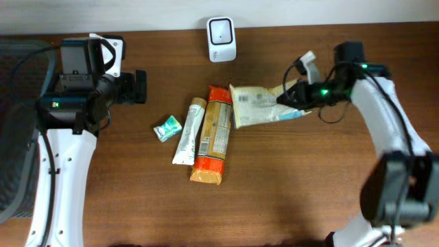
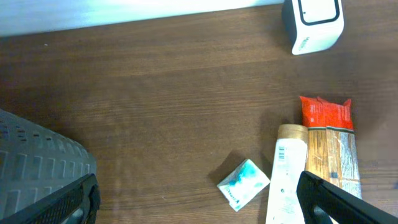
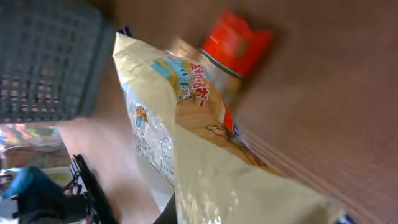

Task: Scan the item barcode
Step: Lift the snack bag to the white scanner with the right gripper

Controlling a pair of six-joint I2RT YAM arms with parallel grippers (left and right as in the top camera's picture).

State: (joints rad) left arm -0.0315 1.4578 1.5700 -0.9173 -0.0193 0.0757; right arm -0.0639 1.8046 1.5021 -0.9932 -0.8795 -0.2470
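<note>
With the right gripper (image 1: 287, 97) clamped on the middle of the cream snack bag (image 1: 264, 113), just front-right of the scanner (image 1: 221, 39), lift gently, keeping its white label (image 1: 256, 100) flat towards the scanner, while the left gripper (image 1: 140, 87), far left of it, idles wide open

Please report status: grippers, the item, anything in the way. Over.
Right gripper: jaws shut on cream snack bag. Left gripper: jaws open, empty. Orange pack lies beside bag; white scanner unobstructed.

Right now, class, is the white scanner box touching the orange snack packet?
No, bare wood separates the white scanner box from the orange snack packet.
</note>
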